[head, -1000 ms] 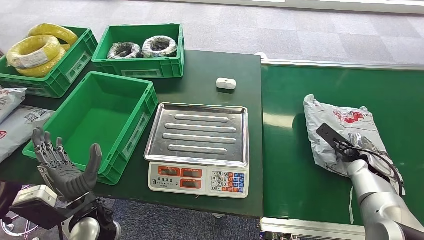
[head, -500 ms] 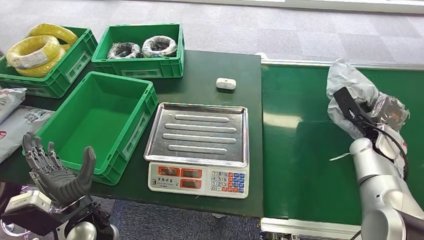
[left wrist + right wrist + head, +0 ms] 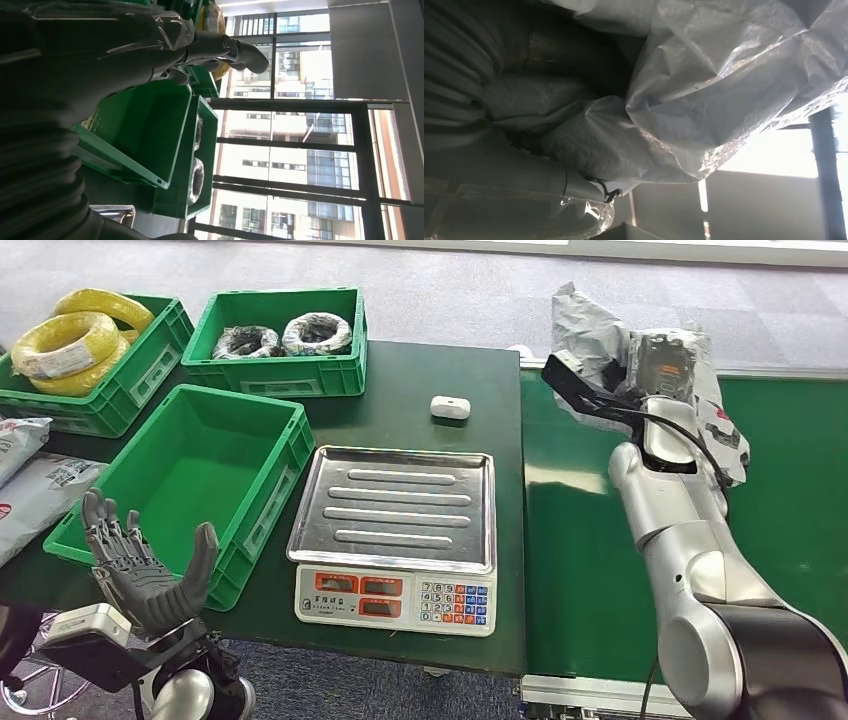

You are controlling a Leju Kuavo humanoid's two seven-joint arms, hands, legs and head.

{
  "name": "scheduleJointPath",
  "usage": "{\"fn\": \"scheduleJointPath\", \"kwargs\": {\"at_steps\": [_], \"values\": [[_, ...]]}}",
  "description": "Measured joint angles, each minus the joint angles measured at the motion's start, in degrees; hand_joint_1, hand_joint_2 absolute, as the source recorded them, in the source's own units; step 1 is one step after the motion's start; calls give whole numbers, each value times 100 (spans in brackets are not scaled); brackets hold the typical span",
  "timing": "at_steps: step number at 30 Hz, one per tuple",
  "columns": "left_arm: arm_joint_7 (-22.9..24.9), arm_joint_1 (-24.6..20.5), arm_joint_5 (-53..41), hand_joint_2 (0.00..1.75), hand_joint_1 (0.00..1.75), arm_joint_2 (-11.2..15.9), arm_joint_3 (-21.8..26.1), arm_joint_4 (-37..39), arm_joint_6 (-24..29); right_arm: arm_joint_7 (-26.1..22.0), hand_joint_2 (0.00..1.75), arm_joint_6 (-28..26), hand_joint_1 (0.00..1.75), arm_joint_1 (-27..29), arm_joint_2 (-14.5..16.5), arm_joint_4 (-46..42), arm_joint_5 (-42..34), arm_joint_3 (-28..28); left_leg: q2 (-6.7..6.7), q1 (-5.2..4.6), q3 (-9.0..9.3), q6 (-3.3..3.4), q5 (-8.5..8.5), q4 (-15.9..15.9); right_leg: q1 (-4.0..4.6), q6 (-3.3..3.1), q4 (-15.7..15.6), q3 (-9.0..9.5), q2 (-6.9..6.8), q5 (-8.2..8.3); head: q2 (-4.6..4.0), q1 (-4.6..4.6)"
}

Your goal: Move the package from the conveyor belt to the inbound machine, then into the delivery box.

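Smooth green conveyor belt (image 3: 780,530) | right hand (image 3: 662,358) grips crinkled grey package (image 3: 590,335)

We cannot make out the right hand's fingers (image 3: 544,105); the crumpled package (image 3: 590,335) covers them in the head view and wraps them in the right wrist view. The grey mailers (image 3: 30,490) on the table (image 3: 420,370) run off the picture's left edge. The scale's (image 3: 395,508) keypad labels are too small to read.
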Motion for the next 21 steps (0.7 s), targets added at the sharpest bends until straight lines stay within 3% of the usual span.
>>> {"fn": "scheduleJointPath", "kwargs": {"at_steps": [14,21], "values": [[0,-303,59,175,0,5,-272,506,-110,-766,175,635,175,-322,1202,376,18,917,0,3,-4,-1,0,-1,3,-2,0,-5,0,-1,0,2],[0,-357,86,175,0,31,-328,636,-120,-1047,175,757,175,-314,1538,489,9,1140,0,1,-8,-1,0,-1,1,-2,-2,-5,-2,-2,0,4]]}}
